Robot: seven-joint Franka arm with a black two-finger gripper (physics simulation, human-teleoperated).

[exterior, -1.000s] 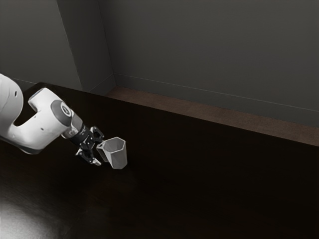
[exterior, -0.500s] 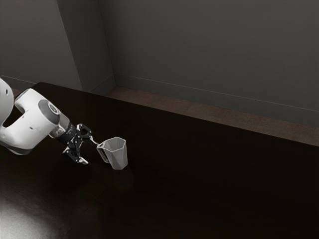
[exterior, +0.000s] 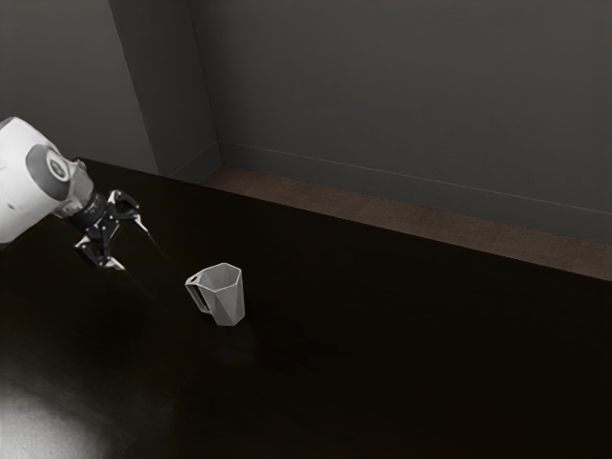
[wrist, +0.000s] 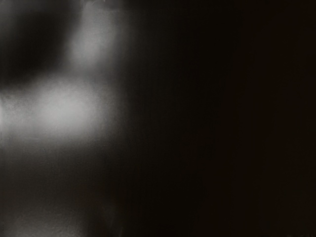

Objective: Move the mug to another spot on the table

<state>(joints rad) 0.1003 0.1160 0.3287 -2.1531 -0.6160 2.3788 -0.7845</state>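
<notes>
The hand [exterior: 121, 236] hangs spread wide, holding nothing, well apart from the upright mug [exterior: 220, 295] on the table [exterior: 382, 325].

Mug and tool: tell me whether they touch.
Apart. The exterior view shows the open tool well toward that view's left of the mug, with bare table between them.

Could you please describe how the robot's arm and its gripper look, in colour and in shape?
The arm is white, with smooth rounded shells and a grey round cap at its last visible joint. The gripper is black, with two thin fingers. I see no cables or markings.
</notes>
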